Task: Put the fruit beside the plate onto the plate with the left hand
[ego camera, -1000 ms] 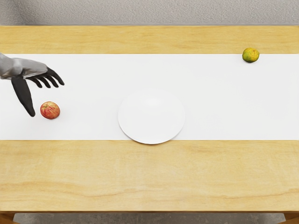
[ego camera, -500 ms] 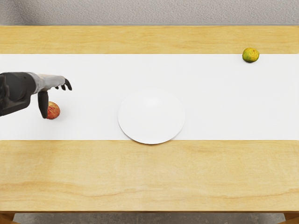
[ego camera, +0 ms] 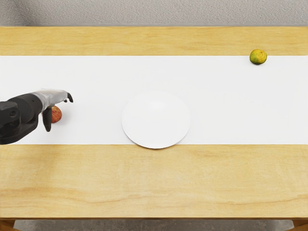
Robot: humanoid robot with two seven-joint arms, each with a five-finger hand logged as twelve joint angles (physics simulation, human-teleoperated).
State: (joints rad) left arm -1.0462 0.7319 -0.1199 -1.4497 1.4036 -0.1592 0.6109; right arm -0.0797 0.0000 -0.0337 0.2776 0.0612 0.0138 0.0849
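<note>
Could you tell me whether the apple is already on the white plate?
No, the apple lies on the white runner left of the plate, partly hidden under the left hand.

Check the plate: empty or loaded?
Empty. The plate is bare white; the apple sits on the cloth to its left, partly behind the left hand.

Sim render, home dining setup: wooden table (ego camera: 154, 183), white runner (ego camera: 231, 96) along it, white plate (ego camera: 155, 120) centered, apple (ego camera: 57, 114) and citrus fruit (ego camera: 258, 57) on the runner. Grey textured surface (ego camera: 154, 12) behind.
</note>
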